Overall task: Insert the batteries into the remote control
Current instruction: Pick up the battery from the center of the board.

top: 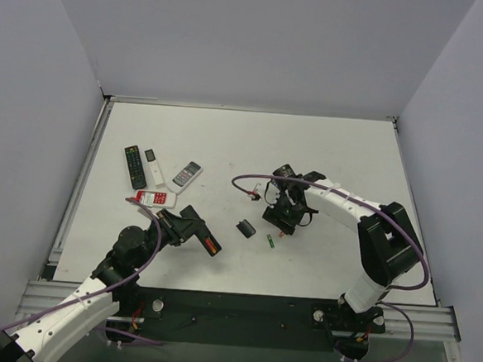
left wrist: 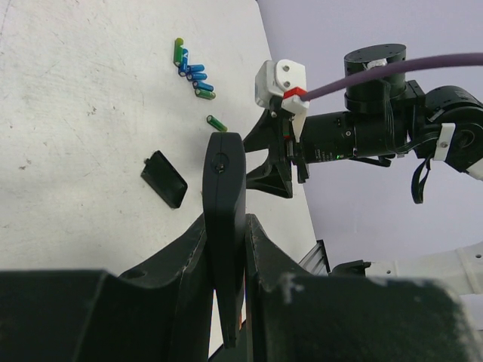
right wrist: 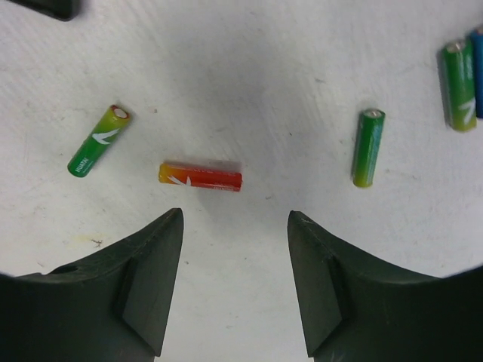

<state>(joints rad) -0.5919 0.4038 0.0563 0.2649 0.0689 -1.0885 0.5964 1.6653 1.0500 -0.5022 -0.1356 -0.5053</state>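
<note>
Black remote [left wrist: 224, 173]: we see both ends stick out; the middle is held between the jaws of the left gripper [left wrist: 226, 222].
Black thing [right wrist: 45, 6]: cut by the top edge of the right wrist view; we cannot tell what it is.
Blue battery [right wrist: 478, 72]: only a sliver shows at the right edge.
Orange-red battery [right wrist: 200, 177]: its upper side is smeared and we cannot read its print.
Heap of batteries [left wrist: 192, 72]: small and overlapping; we cannot count them surely.
Right gripper [top: 282, 224]: in the top view it hides the table under it.
Left arm [top: 49, 325]: cut off at the bottom left corner.
</note>
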